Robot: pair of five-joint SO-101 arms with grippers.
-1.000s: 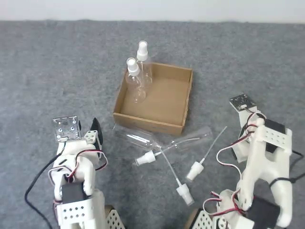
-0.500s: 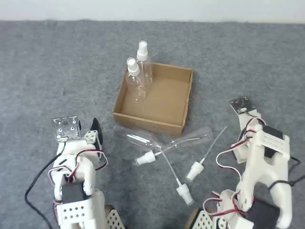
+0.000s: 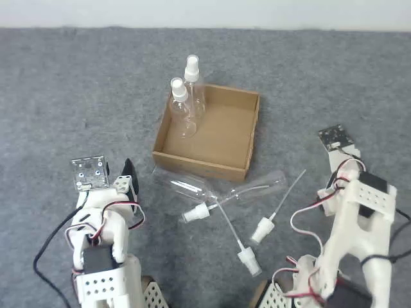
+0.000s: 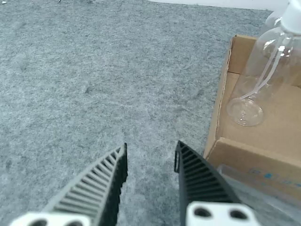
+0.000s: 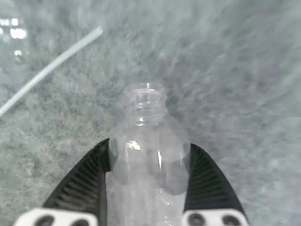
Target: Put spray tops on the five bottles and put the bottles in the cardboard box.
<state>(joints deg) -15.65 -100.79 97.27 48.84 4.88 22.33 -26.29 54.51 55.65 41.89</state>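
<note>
Your right tool point(image 5: 149, 147) grips a clear, open-necked plastic bottle point(image 5: 147, 106); left tool point(image 4: 150, 153), ribbed black, parted and empty, beside the cardboard box point(image 4: 244, 157) on grey felt worktop point(image 4: 94, 70).

Diffuse, even light from above; moderate brightness. Shadows soft, faint on grey tabletop point(image 3: 77, 83). Small white glints on clear bottle point(image 5: 135, 146), right wrist view.

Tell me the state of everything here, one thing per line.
Left gripper: open, empty.
Right gripper: shut on uncapped bottle.
Boxed bottles: upright, capped.
Loose bottles: lying down.
Spray tops: loose, lying flat.
Cardboard box: open.
</note>
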